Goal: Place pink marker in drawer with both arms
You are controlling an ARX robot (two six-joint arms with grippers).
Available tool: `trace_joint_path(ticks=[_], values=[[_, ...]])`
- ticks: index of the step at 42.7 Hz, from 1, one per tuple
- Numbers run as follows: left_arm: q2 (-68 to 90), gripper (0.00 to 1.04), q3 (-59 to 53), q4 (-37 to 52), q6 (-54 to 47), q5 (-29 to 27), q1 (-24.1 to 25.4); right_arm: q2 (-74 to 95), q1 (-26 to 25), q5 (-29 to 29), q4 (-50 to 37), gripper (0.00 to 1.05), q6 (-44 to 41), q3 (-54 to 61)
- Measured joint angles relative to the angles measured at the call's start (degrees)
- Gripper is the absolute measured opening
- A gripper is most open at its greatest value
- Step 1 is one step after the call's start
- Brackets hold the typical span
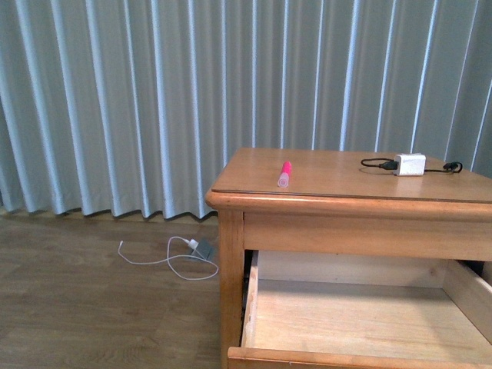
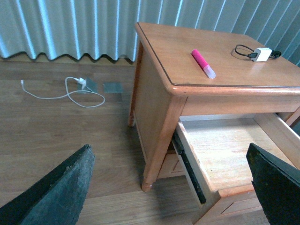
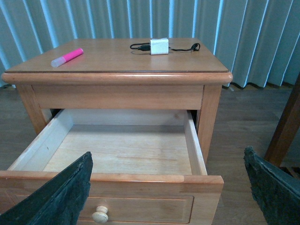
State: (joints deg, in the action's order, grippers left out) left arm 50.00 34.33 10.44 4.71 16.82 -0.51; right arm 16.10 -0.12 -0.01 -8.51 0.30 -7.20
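Note:
The pink marker [image 1: 284, 174] [image 2: 203, 63] [image 3: 67, 57] lies on the wooden nightstand's top, near its front left part, clear cap toward the front. Below the top, the drawer [image 1: 361, 319] [image 2: 225, 150] [image 3: 117, 150] stands pulled out, its pale inside bare and its round knob [image 3: 100, 214] on the front panel. My left gripper [image 2: 173, 187] is open, off the table's left front corner and well short of the marker. In front of the drawer's panel, my right gripper [image 3: 168, 187] is open with nothing between its fingers. Neither arm shows in the front view.
A white charger block [image 1: 410, 164] [image 3: 159, 46] with a black cable lies at the back right of the nightstand top [image 1: 346, 181]. On the wooden floor to the left lies a white cable with a plug [image 1: 184, 254] [image 2: 77, 89]. Pale curtains hang behind.

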Motion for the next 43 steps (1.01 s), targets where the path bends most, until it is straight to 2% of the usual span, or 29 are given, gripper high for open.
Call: trace_joint_path(ticks=[11, 20, 32, 43], values=[[31.0, 0.99, 24.4, 2.6, -1.6, -5.3, -6.5, 0.0, 0.0, 0.0, 0.0, 0.96, 0.0, 0.0], [49.1, 0.99, 45.9, -5.0, 2.0, -9.4, -12.5, 0.0, 0.0, 0.0, 0.0, 0.96, 0.0, 0.0], [67.1, 0.99, 71.4, -14.1, 6.9, -9.6, -18.4, 0.0, 0.0, 0.0, 0.0, 0.96, 0.0, 0.0], [81.9, 0.99, 92.6, -24.9, 8.0, -10.4, -21.8, 0.0, 0.0, 0.0, 0.0, 0.96, 0.0, 0.0]])
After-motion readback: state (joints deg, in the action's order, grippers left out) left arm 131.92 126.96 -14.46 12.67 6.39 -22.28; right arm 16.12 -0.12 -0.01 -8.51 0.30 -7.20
